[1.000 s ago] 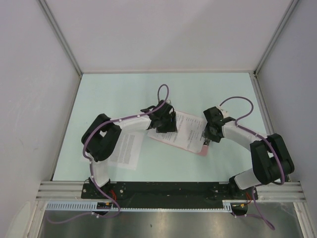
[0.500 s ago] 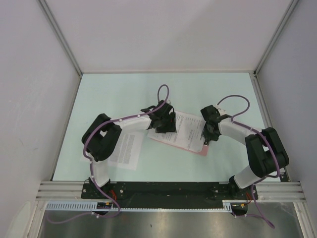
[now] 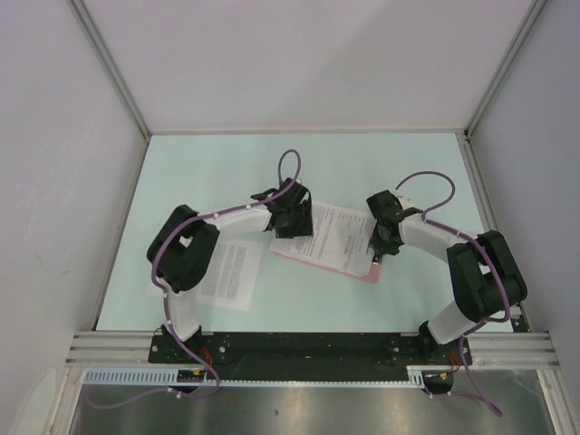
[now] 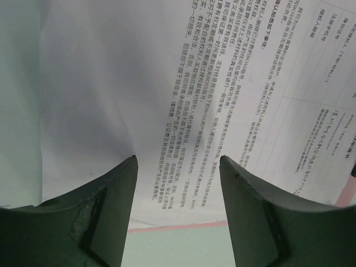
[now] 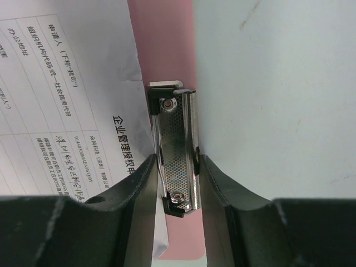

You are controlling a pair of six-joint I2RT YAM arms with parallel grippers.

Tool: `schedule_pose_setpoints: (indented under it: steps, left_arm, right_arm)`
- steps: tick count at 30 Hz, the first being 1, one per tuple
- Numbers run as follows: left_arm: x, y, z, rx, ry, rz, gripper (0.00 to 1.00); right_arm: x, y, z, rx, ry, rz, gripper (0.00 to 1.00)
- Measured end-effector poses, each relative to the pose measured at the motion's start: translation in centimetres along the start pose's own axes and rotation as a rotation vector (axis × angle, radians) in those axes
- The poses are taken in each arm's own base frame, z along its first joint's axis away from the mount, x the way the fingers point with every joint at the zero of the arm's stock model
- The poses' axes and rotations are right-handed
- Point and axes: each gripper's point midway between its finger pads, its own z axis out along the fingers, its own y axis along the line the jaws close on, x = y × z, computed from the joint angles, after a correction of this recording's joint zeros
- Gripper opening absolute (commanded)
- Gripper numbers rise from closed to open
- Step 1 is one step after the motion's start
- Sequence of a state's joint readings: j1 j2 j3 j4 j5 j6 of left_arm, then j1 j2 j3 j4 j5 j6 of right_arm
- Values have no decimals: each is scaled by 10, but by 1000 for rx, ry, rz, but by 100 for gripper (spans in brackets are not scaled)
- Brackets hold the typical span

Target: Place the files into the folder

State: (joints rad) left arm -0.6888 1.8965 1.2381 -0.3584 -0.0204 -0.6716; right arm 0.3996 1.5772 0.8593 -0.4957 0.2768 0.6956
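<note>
Top view: the folder (image 3: 366, 271) lies flat mid-table, angled, with its pink edge showing along the near and right sides. One sheet (image 3: 333, 237) lies on it. A second sheet (image 3: 228, 275) sits on the table (image 3: 408, 172) to the left, partly under the left arm and close beside the folder. The left gripper (image 3: 294, 227) is over the left end of the sheet on the folder. The right gripper (image 3: 379, 248) is at the folder's right end.

Left wrist: the left gripper (image 4: 178, 206) has its jaws wide apart with nothing between them. Below it you see the sheet (image 4: 194, 83), white with dense black print and blank at one end. A thin pink strip of folder (image 4: 183, 226) shows past its edge. My read is that the paper is light, limp and slick on the board. You won't pinch it flat, so press and slide it, or lift a free edge.

Right wrist: the right gripper (image 5: 178, 186) straddles the clip (image 5: 177, 147), one finger on each side and very close. Most likely they squeeze it. The clip is perforated shiny metal with two rivets on the pink board (image 5: 161, 33). The sheet's (image 5: 67, 100) edge lies just beside it and I can't say it's tucked under. Judging by the look, the board is stiff and the clip is sprung, so expect resistance. Take hold at the clip, not at the board edge.
</note>
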Motion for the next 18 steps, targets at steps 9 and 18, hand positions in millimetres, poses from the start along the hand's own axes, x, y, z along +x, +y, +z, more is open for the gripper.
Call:
schedule_pose_setpoints:
  steps: [9,18]
  left_arm:
    - [0,3,4,-8,2,-4,65]
    - [0,-3,7,-1,-12,8,65]
  right_arm:
    - [-3,5,-1,-146,-32,-9,0]
    - [-7,5,-3,-319,-48,64,0]
